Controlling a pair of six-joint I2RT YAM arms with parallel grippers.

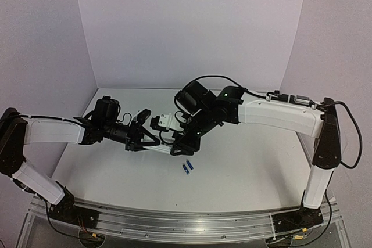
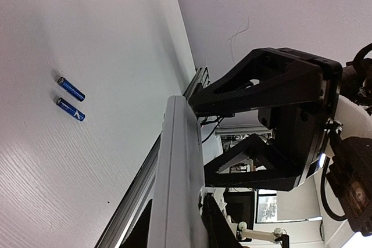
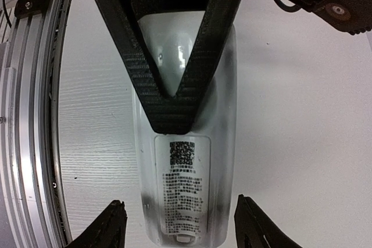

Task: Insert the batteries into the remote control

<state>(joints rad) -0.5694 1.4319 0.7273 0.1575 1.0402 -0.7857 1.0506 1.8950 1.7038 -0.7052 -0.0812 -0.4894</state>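
Right wrist view alone shows left fingers (image 3: 174, 97) clamping the remote control (image 3: 186, 196), label up, right fingers (image 3: 110, 227) spread astride; left wrist view adds batteries (image 2: 71, 88) at nine o'clock.

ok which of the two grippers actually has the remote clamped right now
The left gripper: its fingers pinch the flat faces of the remote control. The right gripper is open, a finger either side of the remote's end, not gripping it.
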